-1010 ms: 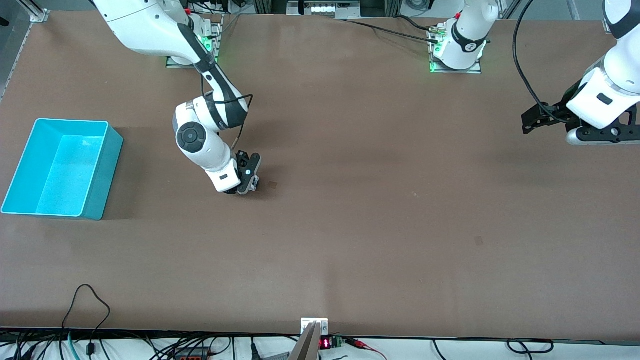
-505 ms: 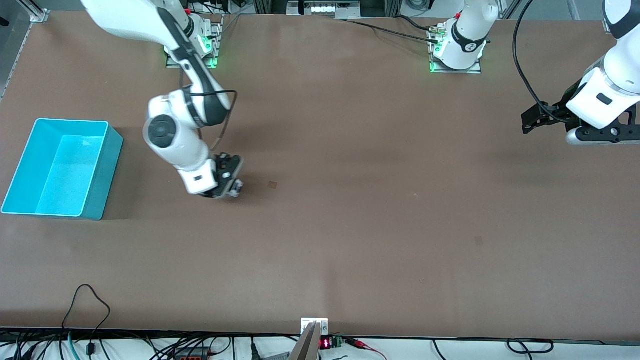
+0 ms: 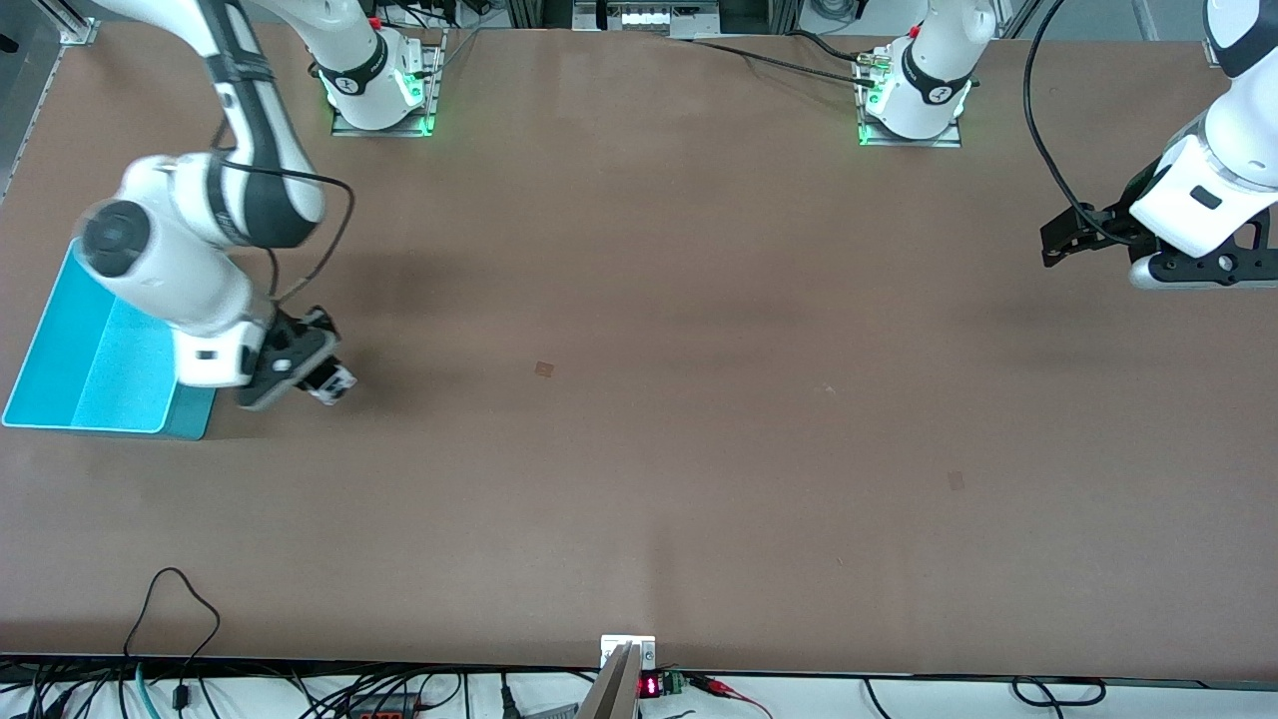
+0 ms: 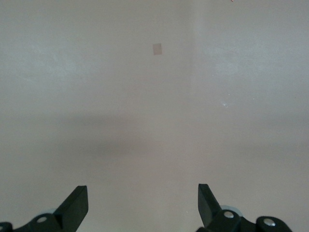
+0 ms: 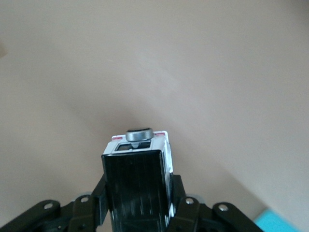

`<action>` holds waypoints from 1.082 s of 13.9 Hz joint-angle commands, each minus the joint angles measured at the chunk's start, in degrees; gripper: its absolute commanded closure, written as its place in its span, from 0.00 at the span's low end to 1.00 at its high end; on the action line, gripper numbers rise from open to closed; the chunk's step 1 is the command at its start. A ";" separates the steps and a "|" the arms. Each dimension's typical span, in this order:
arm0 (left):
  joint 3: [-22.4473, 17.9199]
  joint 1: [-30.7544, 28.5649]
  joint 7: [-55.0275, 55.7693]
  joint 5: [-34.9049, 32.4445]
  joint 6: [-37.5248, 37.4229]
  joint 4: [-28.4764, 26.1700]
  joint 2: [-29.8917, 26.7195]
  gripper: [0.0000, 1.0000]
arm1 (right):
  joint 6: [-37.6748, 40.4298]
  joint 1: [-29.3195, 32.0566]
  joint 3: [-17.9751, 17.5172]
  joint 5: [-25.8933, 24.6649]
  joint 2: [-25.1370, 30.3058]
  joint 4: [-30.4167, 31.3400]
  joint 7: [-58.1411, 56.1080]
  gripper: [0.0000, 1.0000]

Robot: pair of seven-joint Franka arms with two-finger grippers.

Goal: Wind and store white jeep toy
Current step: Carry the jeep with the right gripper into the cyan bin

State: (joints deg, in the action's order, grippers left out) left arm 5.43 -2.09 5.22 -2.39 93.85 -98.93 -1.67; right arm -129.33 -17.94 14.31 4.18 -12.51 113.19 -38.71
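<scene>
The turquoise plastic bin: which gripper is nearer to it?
Right. The right gripper, shut on the white jeep toy, is beside the turquoise plastic bin; the left gripper waits at the left arm's end.

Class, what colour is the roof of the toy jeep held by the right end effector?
Black, on the white jeep toy; it shows best in the right wrist view.

The table [image 3: 699, 449] lay bare across its middle and along the edge nearest the front camera. Only 1 obstacle stood on it: the teal bin [image 3: 70, 399] at the right arm's end, partly covered by the right arm [image 3: 190, 270].
</scene>
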 commanded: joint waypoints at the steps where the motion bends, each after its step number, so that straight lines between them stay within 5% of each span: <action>1: -0.16 0.24 -0.12 0.63 -1.39 1.64 0.26 0.00 | 2.41 1.23 3.78 -0.05 4.15 1.33 3.90 1.00; 7: -0.16 0.24 -0.12 0.63 -2.10 1.72 0.26 0.00 | 1.89 15.80 6.25 -0.13 4.25 3.51 4.34 1.00; 15: -0.16 0.33 0.05 0.63 -2.18 1.72 0.26 0.00 | -7.24 24.43 6.16 0.39 1.10 10.20 4.08 1.00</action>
State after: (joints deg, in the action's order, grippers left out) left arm 5.44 -2.07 5.22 -2.39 93.13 -98.63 -1.67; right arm -133.01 4.17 21.51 4.18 -11.14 121.08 -35.20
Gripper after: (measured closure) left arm 0.000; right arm 0.463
